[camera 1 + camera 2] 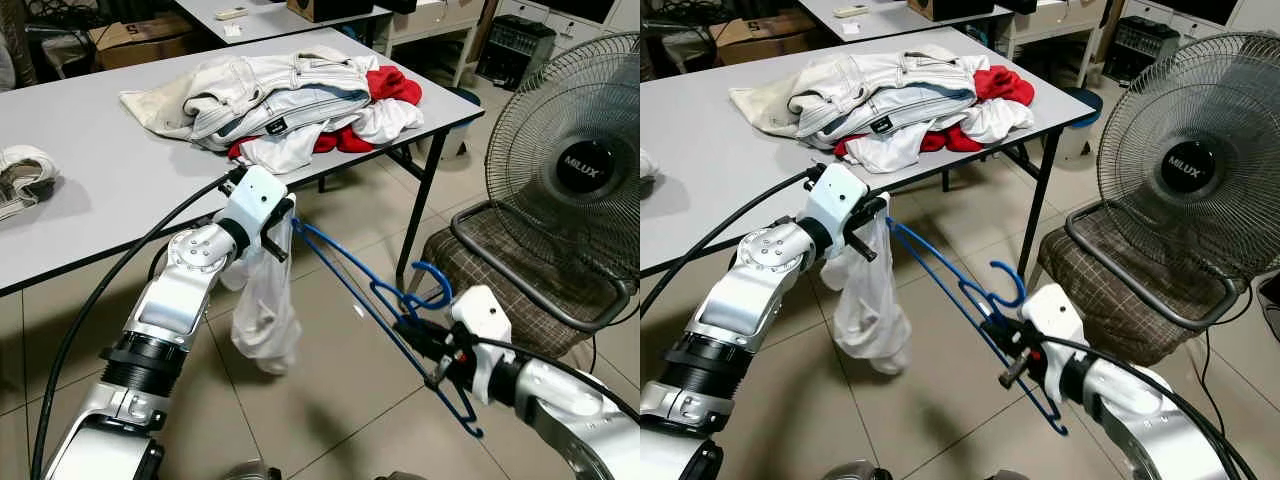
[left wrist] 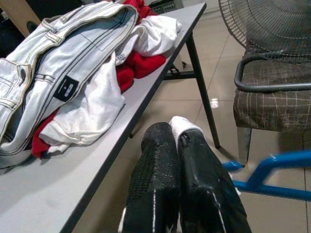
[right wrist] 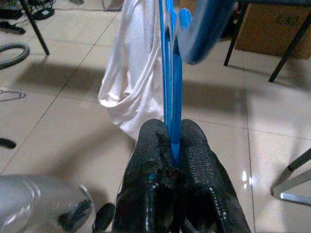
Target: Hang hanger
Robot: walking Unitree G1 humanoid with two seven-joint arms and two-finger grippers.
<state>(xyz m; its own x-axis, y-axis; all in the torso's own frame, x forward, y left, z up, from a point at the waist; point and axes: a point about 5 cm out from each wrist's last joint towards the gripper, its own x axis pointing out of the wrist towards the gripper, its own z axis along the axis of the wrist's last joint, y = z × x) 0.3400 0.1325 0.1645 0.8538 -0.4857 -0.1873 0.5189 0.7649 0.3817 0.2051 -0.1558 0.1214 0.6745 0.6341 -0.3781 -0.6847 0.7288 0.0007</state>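
Hanger point(image 1: 370, 290), blue and thin-framed, hangs in the air between the arms, off the table's point(image 1: 100, 190) near edge. The right gripper point(image 3: 173, 141) is clamped tight on its frame below the hook; the left gripper point(image 2: 180, 141) pinches a white garment point(image 1: 262, 310) at the hanger's far end. It looks light and stiff, best held near the hook. Clothes point(image 1: 290, 100) are piled toward the table's far corner.

- open tiled floor point(image 1: 330, 400) lies between the grippers.
- table edge point(image 1: 330, 170) bounds the far side; fan point(image 1: 575, 170) and chair point(image 1: 500, 280) block the right.
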